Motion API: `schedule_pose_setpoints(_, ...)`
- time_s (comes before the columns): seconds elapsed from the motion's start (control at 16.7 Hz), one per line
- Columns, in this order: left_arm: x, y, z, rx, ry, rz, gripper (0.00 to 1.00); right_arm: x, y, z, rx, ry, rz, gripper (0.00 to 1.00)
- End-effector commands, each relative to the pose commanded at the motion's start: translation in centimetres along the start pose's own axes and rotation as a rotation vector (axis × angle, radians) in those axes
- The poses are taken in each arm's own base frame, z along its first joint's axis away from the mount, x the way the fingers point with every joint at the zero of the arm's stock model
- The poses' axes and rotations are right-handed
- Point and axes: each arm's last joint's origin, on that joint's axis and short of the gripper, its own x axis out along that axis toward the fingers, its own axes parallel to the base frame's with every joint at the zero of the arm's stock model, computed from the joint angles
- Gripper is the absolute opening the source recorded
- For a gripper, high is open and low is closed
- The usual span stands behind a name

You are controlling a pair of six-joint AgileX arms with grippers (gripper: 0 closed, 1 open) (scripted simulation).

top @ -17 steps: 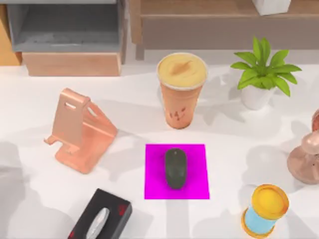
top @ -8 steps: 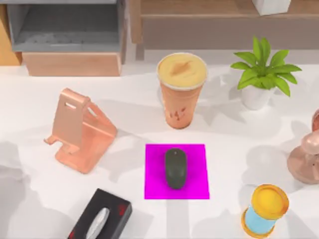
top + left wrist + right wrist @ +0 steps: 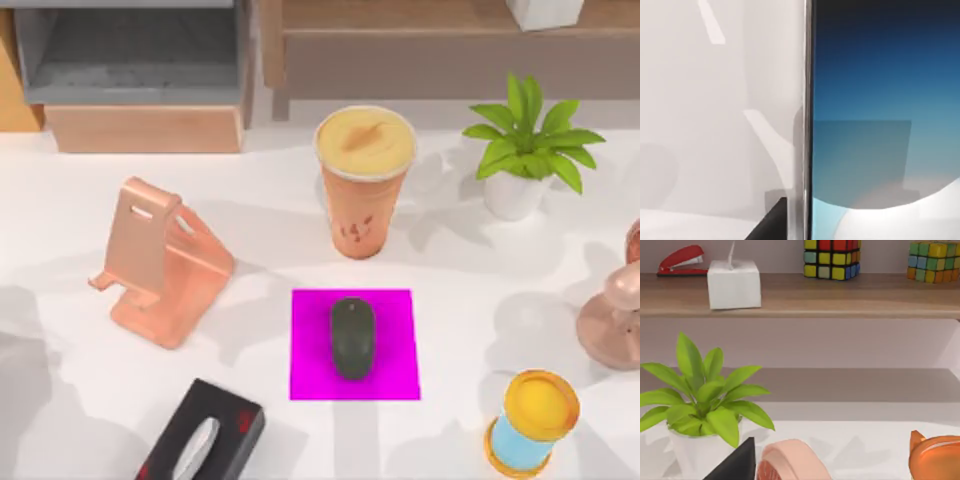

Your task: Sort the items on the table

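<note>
- Table (image 3: 80, 250): white top, wooden shelving along the far edge.
- Mouse (image 3: 352, 337): dark grey oval, flat on the magenta mat (image 3: 312, 380), about at the mat's middle, long axis pointing toward the far edge.
- Coffee cup (image 3: 365, 182): tall, orange, upright, foam on top; just beyond the mat's far edge, apart from it.
- Smartphone (image 3: 885, 125): seen very close in the left wrist view, blue-to-white screen with a thin metallic side edge, white table surface beside it. Its place on the table cannot be fixed from the top view.
- Left gripper: a dark finger tip (image 3: 771, 224) shows beside the phone's edge. Opening and any hold on the phone: cannot tell.
- Right gripper: one dark finger tip (image 3: 735, 464) shows in the right wrist view, in front of the potted plant (image 3: 700, 405). Opening: cannot tell.
- Other items, top view: copper phone stand (image 3: 160, 262) left of centre; black tissue box (image 3: 203, 438) at the near edge; yellow-lidded blue jar (image 3: 532, 420) near right.
</note>
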Motion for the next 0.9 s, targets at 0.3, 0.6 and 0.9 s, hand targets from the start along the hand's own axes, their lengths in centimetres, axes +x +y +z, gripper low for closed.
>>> schedule_pose_setpoints(0.3,0.0,0.0,0.0,0.000,0.000,0.000,0.00,0.0,0.0,0.0,0.000,0.000,0.000,1.00)
schedule_pose_setpoints(0.6,-1.1,-0.1,0.0,-0.005,-0.018,-0.001,0.00,0.0,0.0,0.0,0.000,0.000,0.000,1.00)
schedule_pose_setpoints(0.9,-2.6,0.0,0.1,-0.004,-0.018,0.000,0.00,0.0,0.0,0.0,0.000,0.000,0.000,1.00)
